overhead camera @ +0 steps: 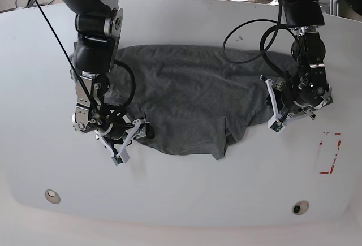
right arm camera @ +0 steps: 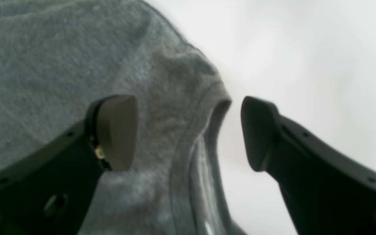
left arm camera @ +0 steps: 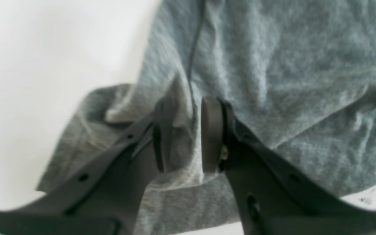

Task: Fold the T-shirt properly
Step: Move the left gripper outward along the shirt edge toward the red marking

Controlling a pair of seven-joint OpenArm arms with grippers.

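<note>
The dark grey T-shirt lies spread and wrinkled across the middle of the white table. At its edge on the right of the base view, my left gripper pinches a bunched fold. In the left wrist view the left gripper has its narrow jaws pressed on a ridge of the T-shirt. My right gripper is at the shirt's lower left corner. In the right wrist view the right gripper stands wide open, one finger over the T-shirt and the other over bare table, with the hemmed edge loose between them.
A red tape rectangle marks the table to the right of the left arm. A black cable loops over the shirt's far right part. Two round holes sit near the table's front edge.
</note>
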